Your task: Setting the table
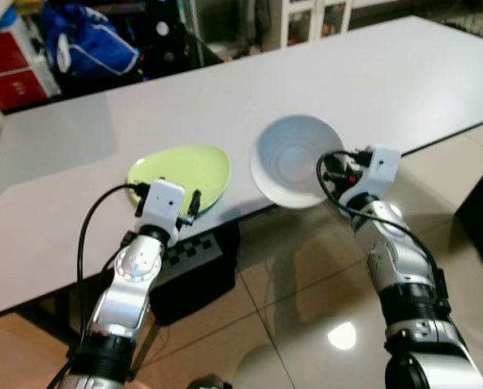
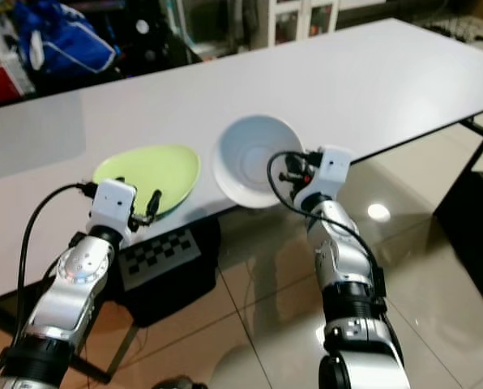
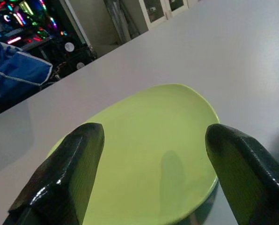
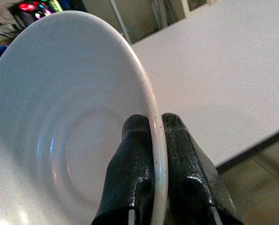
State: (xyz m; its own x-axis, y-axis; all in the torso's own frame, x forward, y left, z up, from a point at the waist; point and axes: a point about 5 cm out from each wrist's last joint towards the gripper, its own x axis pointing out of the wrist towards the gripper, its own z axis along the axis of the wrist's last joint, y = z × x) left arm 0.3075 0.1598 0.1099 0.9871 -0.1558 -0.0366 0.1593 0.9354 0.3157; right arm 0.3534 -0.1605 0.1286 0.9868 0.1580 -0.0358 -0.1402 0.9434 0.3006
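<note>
- Left eye view: a white tabletop (image 1: 363, 73) runs across the scene, its near edge facing the robot, with glossy tiled floor (image 1: 306, 275) below it.
- A white bowl (image 1: 294, 160) is held up over the near edge of the tabletop, tilted, with part of its rim reaching out past that edge.
- A green plate (image 1: 183, 174) lies flat on the tabletop just beside the bowl, on the robot's left of it, also close to the near edge; the two do not touch.
- The right end effector (image 4: 154, 140) is at the near rim of the bowl. Right wrist view: its two black fingers (image 4: 130, 159) are closed on the bowl's rim, one inside the wall and one outside, so the bowl is gripped.
- The left end effector (image 3: 153, 154) is at the near rim of the plate. Left wrist view: its fingers (image 3: 76, 159) are spread wide, one to each side of the plate's near part, gripping nothing; whether they touch the plate cannot be told.
- Beyond the far edge of the tabletop, away from the bowl, stand a blue bag (image 1: 87, 40) and a red box (image 1: 13, 65).
- Under the tabletop, below the plate, a dark case with a checkerboard panel (image 1: 194, 251) stands on the floor.
</note>
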